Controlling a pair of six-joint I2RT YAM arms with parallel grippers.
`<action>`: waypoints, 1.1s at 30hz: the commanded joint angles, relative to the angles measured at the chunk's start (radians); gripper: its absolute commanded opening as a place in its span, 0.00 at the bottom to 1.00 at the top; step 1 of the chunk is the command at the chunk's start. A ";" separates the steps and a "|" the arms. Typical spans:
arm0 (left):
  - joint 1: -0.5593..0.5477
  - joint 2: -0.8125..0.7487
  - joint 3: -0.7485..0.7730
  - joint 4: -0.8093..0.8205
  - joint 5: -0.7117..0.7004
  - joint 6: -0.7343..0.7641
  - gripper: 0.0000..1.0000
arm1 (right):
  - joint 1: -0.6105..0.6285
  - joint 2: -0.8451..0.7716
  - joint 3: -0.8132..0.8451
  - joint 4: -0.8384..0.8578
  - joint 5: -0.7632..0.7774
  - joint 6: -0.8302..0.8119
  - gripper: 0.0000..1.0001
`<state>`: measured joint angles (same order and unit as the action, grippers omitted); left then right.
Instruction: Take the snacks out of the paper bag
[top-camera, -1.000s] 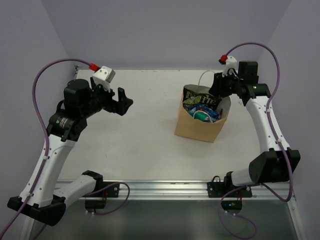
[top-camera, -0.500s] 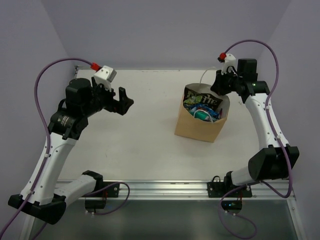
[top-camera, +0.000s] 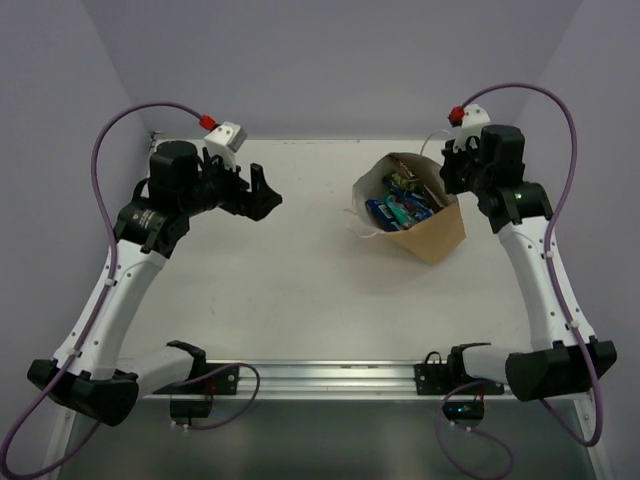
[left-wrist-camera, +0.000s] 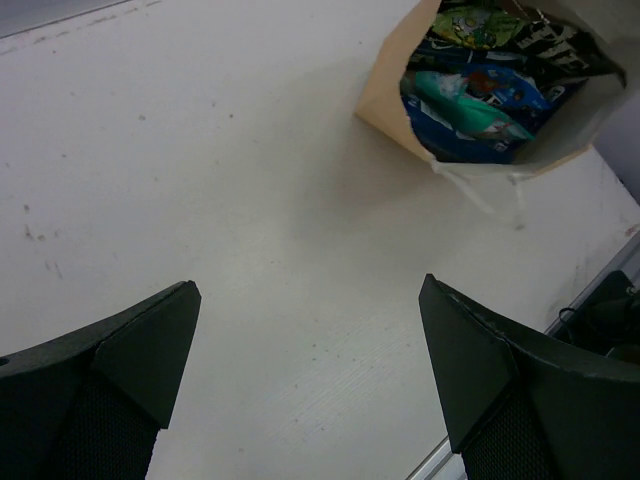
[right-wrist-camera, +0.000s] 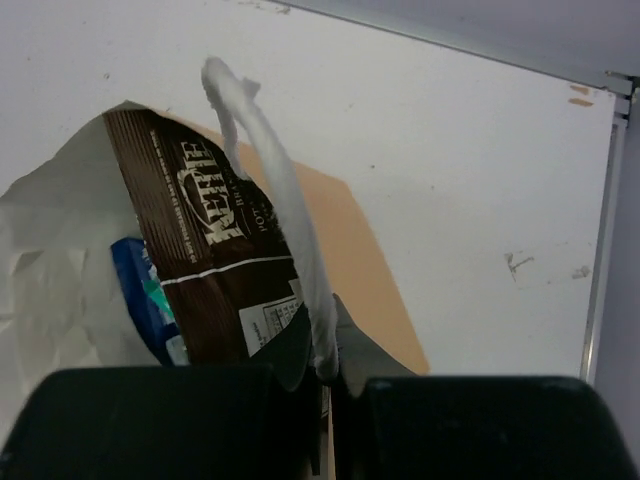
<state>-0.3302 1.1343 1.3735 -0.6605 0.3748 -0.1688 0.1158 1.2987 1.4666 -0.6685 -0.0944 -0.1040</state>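
At the upper right of the top view, the paper bag (top-camera: 438, 235) sat tilted on the surface (top-camera: 300, 280) with the snacks (top-camera: 400, 207) inside. The right gripper (right-wrist-camera: 320, 350) pinched its white cord handle (right-wrist-camera: 280, 180). The left gripper (top-camera: 265, 192), at upper left, gaped wide and empty.

Tan kraft paper bag (top-camera: 435, 235): one is showing.
Thin white cord handles (right-wrist-camera: 272, 170): two are showing, one at each side of the bag's mouth.
Long dark brown shiny packet (right-wrist-camera: 215, 250): one is showing in the bag.
Flat blue shiny packets (left-wrist-camera: 510, 85): two are showing in the bag.
Small teal pouch (left-wrist-camera: 465, 105): one is lying among them.
Green-and-yellow shiny packet (left-wrist-camera: 478, 22): one is peeking out; whether more packets are lying underneath cannot be told.
Black two-fingered hands: two are showing, the left hand (left-wrist-camera: 308, 290) and the right hand (right-wrist-camera: 322, 330).
White-and-black robot arms (top-camera: 110, 290): two are showing.
Purple cables (top-camera: 125, 125): two are arching over the arms.
White flat surface (top-camera: 300, 290): one is carrying everything.
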 joint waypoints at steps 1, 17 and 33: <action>-0.026 0.025 0.029 0.090 0.118 -0.107 1.00 | 0.037 -0.134 -0.055 0.190 0.139 0.050 0.00; -0.469 0.364 0.142 0.444 -0.220 -0.115 0.91 | 0.090 -0.213 -0.242 0.262 0.046 0.072 0.00; -0.544 0.390 -0.022 0.616 -0.225 0.004 0.86 | 0.090 -0.250 -0.248 0.202 -0.179 -0.030 0.00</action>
<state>-0.8646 1.5387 1.4014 -0.1463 0.1482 -0.2173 0.1982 1.0851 1.2102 -0.5358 -0.2123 -0.1093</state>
